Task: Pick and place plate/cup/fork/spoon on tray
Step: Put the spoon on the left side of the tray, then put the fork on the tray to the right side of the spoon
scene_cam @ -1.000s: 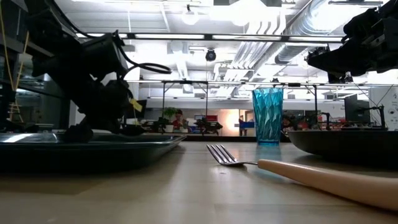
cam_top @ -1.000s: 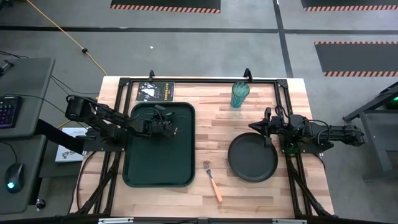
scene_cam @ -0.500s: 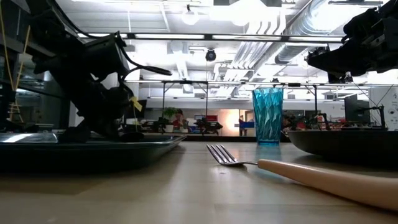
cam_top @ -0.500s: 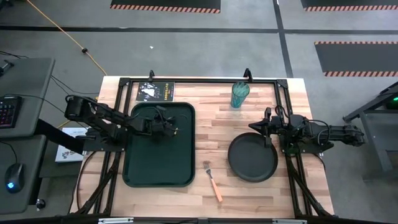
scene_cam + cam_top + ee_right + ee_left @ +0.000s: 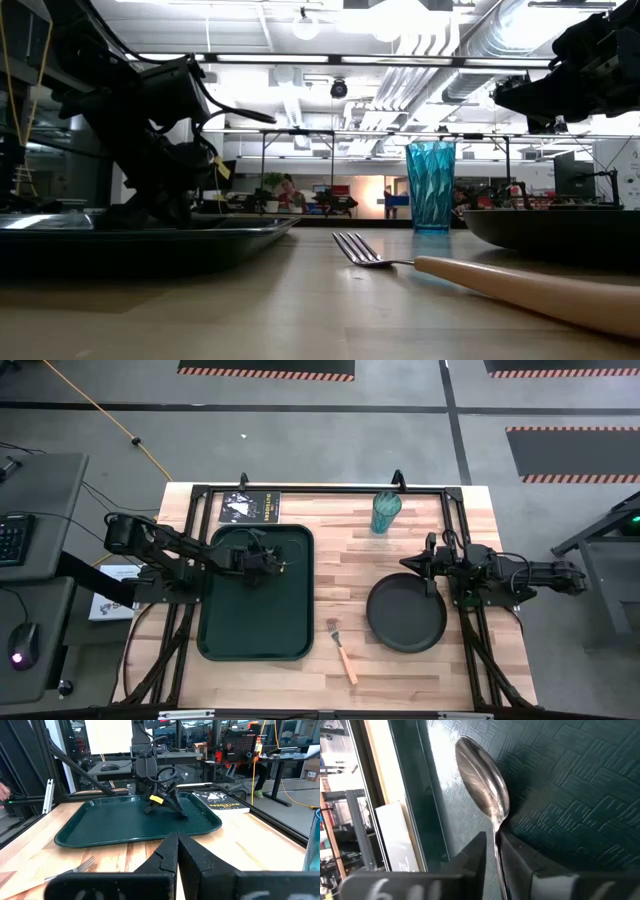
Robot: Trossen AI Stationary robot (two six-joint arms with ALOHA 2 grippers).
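Note:
My left gripper (image 5: 263, 563) is low over the far part of the dark green tray (image 5: 225, 630) and is shut on the dark metal spoon (image 5: 482, 780). The spoon's bowl points away from the fingers, just above or on the tray floor. My right gripper (image 5: 415, 566) is shut and empty, raised beside the far rim of the black plate (image 5: 405, 615), which rests flat on the table. The teal cup (image 5: 386, 512) stands at the far edge. The tan-handled fork (image 5: 344, 651) lies between the tray and the plate. My left gripper pinches the spoon's thin handle (image 5: 496, 842) between its two fingers, just behind the bowl. The fingers lie along the handle and slant down toward the tray. I cannot tell whether the bowl (image 5: 485, 785) touches the tray floor.
A dark booklet (image 5: 250, 506) lies at the far left corner, beyond the tray. A black frame (image 5: 320, 488) runs along the table's far and side edges. Bare wood lies between the tray and the plate, around the fork.
My left gripper has shifted a little over the tray with the spoon, staying shut on it. My right arm has kept still.

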